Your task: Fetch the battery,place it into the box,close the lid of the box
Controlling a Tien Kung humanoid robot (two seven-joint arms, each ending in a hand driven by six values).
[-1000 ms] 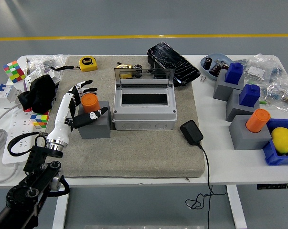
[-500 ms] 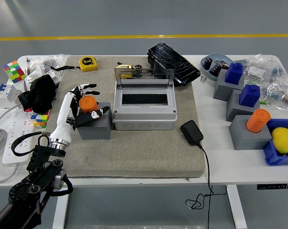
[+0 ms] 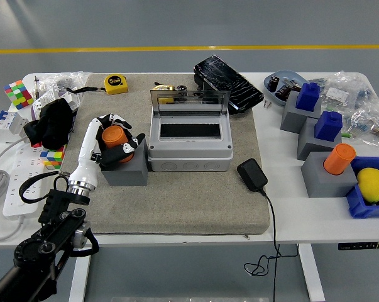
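Gripping: left hand [image 3: 114, 139] curls round the orange battery [image 3: 114, 136], thumb on its near side, fingers [image 3: 111, 118] over the far side; hand clamped on it.
Battery: upright cyl., seated in top of grey block [image 3: 126, 167], just left of the box [image 3: 189, 141], block touching or nearly touching the box's left wall.
Box: grey, mid-mat, lid [image 3: 190, 100] hinged at far edge and standing up open; dark recess inside, contents can't tell.
Left arm: white forearm [image 3: 87, 160] comes from lower left, black joints below table edge.
Mat: beige pad [image 3: 195, 201] under the box and block.
Right of box: black charger [image 3: 252, 175] w/ cable running off near edge; further right, three grey blocks w/ two blue caps [image 3: 309, 95] and a second orange battery [image 3: 338, 158]; lemon [image 3: 372, 184] in blue tray.
Behind box: dark cracked tablet-like slab [image 3: 227, 83] to far right; yellow tape measure [image 3: 116, 82] to far left.
Left of box, well apart: black cloth [image 3: 51, 121], colour cubes [image 3: 16, 94], white power strip [image 3: 22, 173].
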